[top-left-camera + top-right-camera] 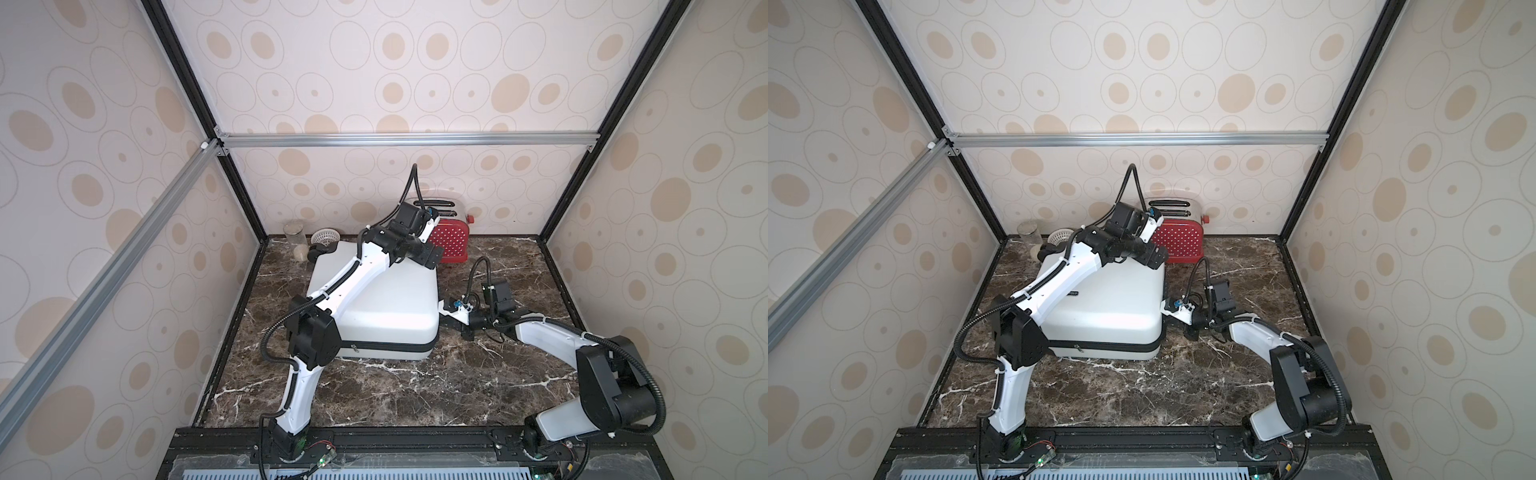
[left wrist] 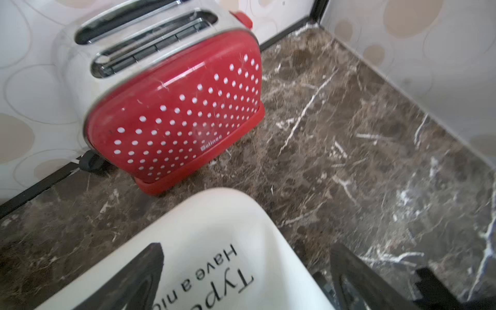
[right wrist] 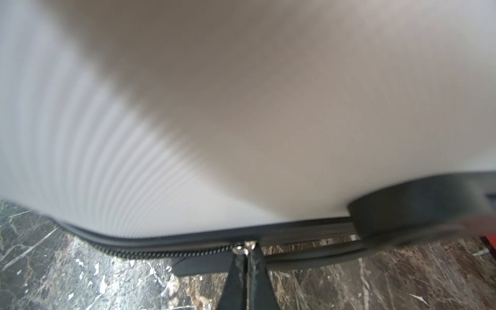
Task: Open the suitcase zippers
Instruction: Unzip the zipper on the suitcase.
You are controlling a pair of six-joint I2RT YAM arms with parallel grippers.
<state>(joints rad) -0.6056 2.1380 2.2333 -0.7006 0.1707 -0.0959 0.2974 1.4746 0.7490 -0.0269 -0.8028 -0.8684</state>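
White suitcase [image 1: 374, 303] lies flat left of centre, near the toaster [image 2: 174, 115]. My right gripper [image 3: 246, 257] is pinched on a silver pull tab [image 3: 245, 246] on its right side, and my left gripper [image 1: 432, 254] is spread wide over the far right corner, holding nothing. Risk: nothing pins it down, so a tug may drag it, or the thin tab slips out. Only the right wrist view shows the pinch; both top views show a second pull [image 1: 354, 348] on the near side.

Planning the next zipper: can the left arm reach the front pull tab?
Doubtful: the pull tab sits beside that arm's elbow, while the open left claw hangs over the suitcase's far corner.
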